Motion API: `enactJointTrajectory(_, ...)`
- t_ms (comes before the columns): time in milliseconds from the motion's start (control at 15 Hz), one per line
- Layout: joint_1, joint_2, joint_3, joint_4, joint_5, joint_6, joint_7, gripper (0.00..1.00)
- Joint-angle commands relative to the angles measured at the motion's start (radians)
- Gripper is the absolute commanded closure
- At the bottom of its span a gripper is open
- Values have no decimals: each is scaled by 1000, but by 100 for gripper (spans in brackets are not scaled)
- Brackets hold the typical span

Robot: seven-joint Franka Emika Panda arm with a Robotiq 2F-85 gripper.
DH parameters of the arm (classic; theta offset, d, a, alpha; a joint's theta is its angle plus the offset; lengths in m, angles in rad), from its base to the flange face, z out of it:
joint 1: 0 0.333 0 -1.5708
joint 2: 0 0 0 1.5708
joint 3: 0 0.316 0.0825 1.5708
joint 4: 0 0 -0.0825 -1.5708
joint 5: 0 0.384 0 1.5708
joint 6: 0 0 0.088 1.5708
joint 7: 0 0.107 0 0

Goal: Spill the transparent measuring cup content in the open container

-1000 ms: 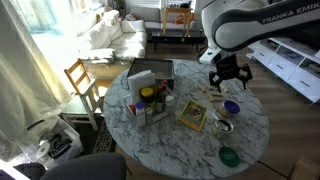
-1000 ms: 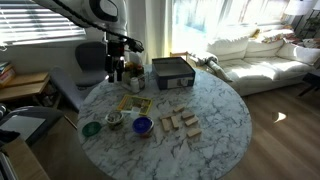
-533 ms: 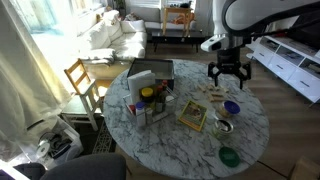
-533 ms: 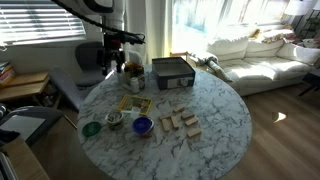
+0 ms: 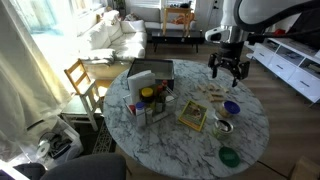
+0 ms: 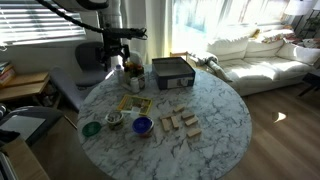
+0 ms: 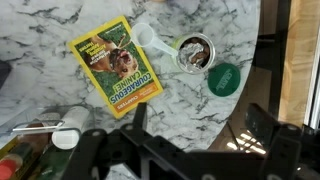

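The transparent measuring cup point(image 5: 223, 126) is a small clear, empty scoop with a handle, lying on the round marble table point(image 5: 190, 145) between a yellow book and an open tin. It also shows in an exterior view point(image 6: 114, 119) and in the wrist view point(image 7: 194, 53). The open container point(image 5: 150, 72) is a grey box at the table's far side, also in an exterior view point(image 6: 172, 72). My gripper point(image 5: 228, 68) is open and empty, high above the table edge, well apart from the cup; its fingers show in the wrist view point(image 7: 200, 125).
A yellow book point(image 7: 115, 65) lies next to the cup. Several wooden blocks point(image 6: 180, 123) lie on the marble. Bottles and jars point(image 5: 150, 100) stand by the container. A wooden chair point(image 5: 82, 80) and a sofa point(image 5: 110, 40) stand beyond the table.
My gripper has risen and drawn back from the table while staying open. Nothing on the table has moved.
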Motion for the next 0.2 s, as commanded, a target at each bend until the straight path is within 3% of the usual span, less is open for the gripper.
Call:
enactJointTrajectory(0, 8, 1, -7, 3, 0, -3, -1, 0)
enactJointTrajectory(133, 8, 3, -7, 5, 0, -3, -1, 0)
